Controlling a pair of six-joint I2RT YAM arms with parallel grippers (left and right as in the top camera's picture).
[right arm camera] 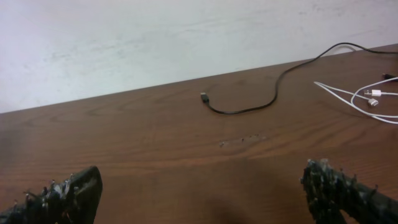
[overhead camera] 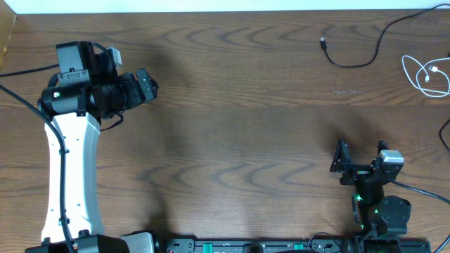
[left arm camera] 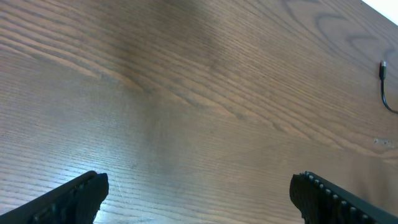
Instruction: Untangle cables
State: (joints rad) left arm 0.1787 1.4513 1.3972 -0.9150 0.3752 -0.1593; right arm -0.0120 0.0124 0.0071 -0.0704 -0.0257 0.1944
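Observation:
The black cable (overhead camera: 365, 57) lies at the far right of the table, its plug end (overhead camera: 323, 43) pointing left; it also shows in the right wrist view (right arm camera: 273, 87) and at the edge of the left wrist view (left arm camera: 384, 87). The white cable (overhead camera: 427, 76) lies coiled at the right edge, apart from the black one, and shows in the right wrist view (right arm camera: 364, 99). My left gripper (overhead camera: 144, 86) is open and empty at the far left. My right gripper (overhead camera: 360, 151) is open and empty at the front right, well short of both cables.
The wooden table (overhead camera: 239, 126) fills the view. A pale wall (right arm camera: 155, 37) stands behind its far edge. The left arm's white link (overhead camera: 70, 169) runs along the left side. Thicker black robot wires trail off both arm bases.

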